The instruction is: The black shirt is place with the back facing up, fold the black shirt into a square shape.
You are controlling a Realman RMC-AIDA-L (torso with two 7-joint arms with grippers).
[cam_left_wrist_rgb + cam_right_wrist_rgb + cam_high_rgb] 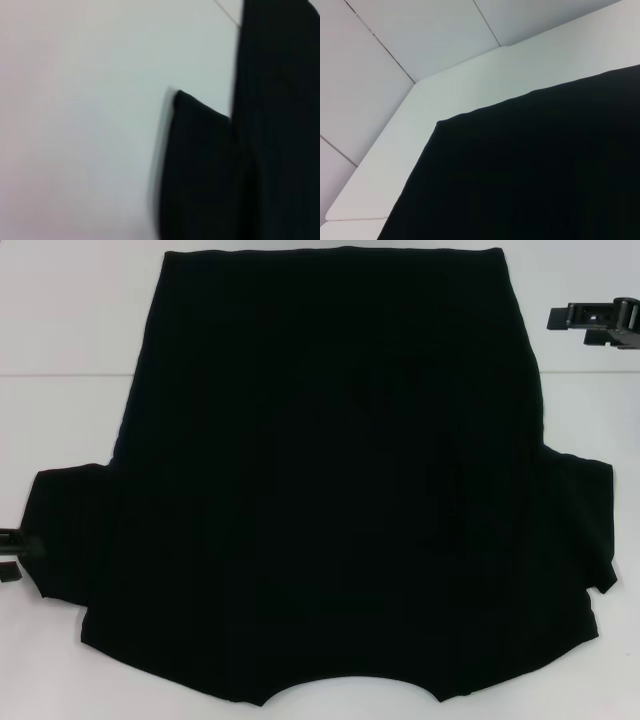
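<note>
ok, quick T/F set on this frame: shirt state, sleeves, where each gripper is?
1. The shirt lies spread flat on the table. True.
2. Both sleeves are already folded in. False: both stick out to the sides, unfolded.
3. The neckline faces the robot. True: its curve is at the near edge.
4. The right gripper rests on the shirt. False: it is off the fabric, beside the far right corner.
5. The left gripper is by the left sleeve's edge. True.
6. The shirt is folded into a square. False: no fold made.

The black shirt (330, 480) is plain matte black — no print — on a white worktop (60, 320); both grippers black.
</note>
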